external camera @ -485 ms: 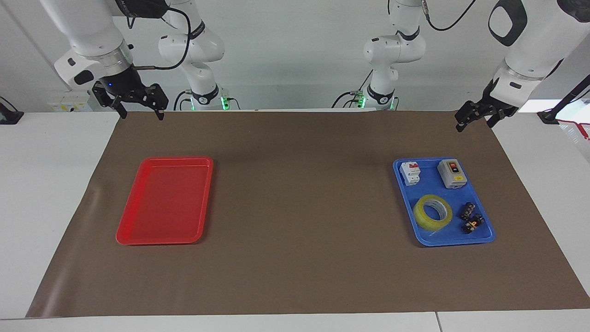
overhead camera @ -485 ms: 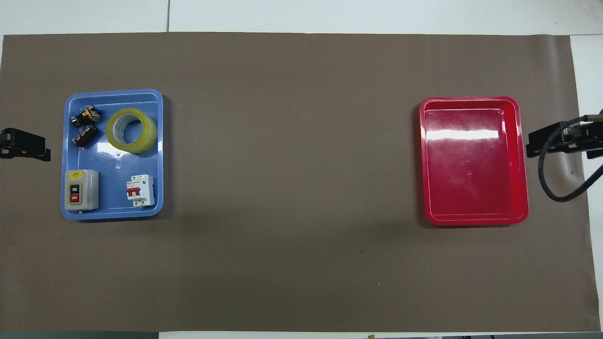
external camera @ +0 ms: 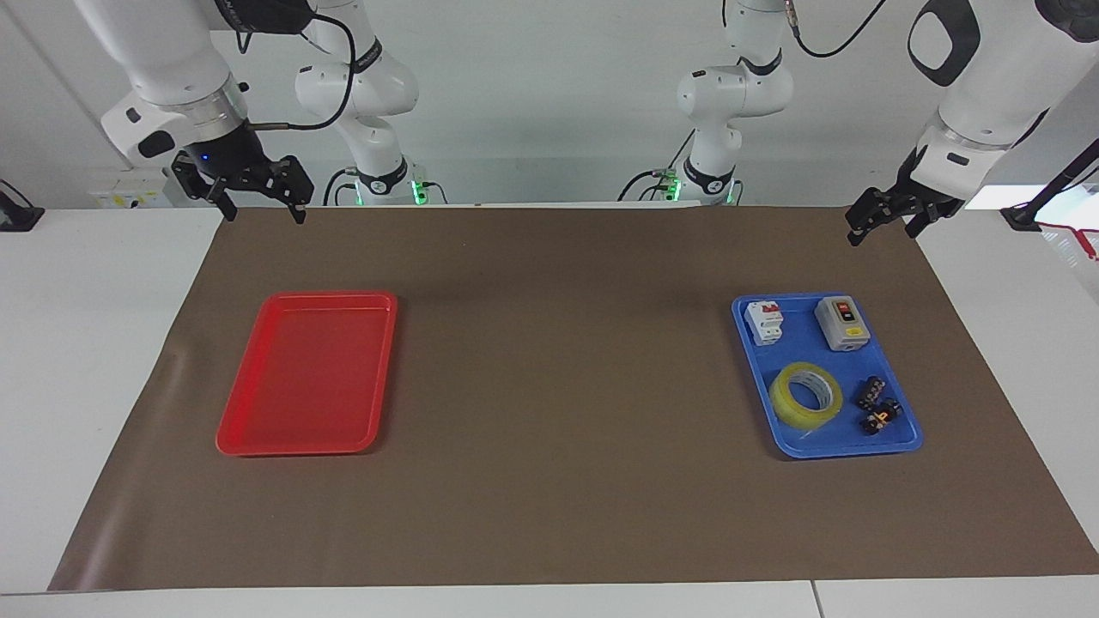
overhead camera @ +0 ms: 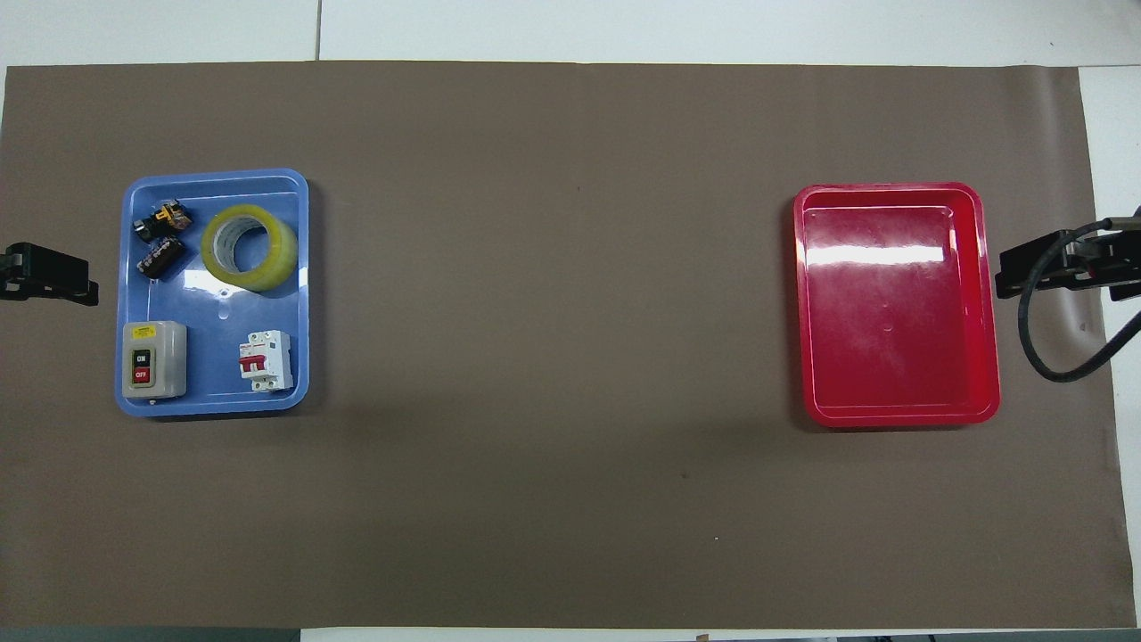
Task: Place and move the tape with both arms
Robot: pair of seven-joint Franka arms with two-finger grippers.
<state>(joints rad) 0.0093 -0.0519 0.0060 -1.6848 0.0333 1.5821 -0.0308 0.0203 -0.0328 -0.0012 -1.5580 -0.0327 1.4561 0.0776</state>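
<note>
Facing view, scanned across. Right tool (external camera: 260, 204) hangs in the air over the corner of the brown paper sheet (external camera: 558, 386) at the right arm's end of the desk (external camera: 86, 343), fingers apart, holding nothing. Red tray (external camera: 258, 442) lies flat on the sheet toward that same end, nothing in it.

Blue tray (external camera: 755, 378) lies toward the left arm's end. In it: white circuit breaker with red levers (external camera: 764, 323) and grey on/off switch box (external camera: 842, 324) side by side in the half nearer the robots; the tape (external camera: 805, 395), a translucent yellow roll, lies flat in the farther half, with two small black parts (external camera: 876, 405) just beside it.

Left tool (external camera: 884, 221) hangs over the sheet's corner at the left arm's end, fingers apart, holding nothing.

Overhead view: left tool (overhead camera: 49, 275) beside the blue tray (overhead camera: 214, 406), tape (overhead camera: 249, 247) in the tray, untouched
</note>
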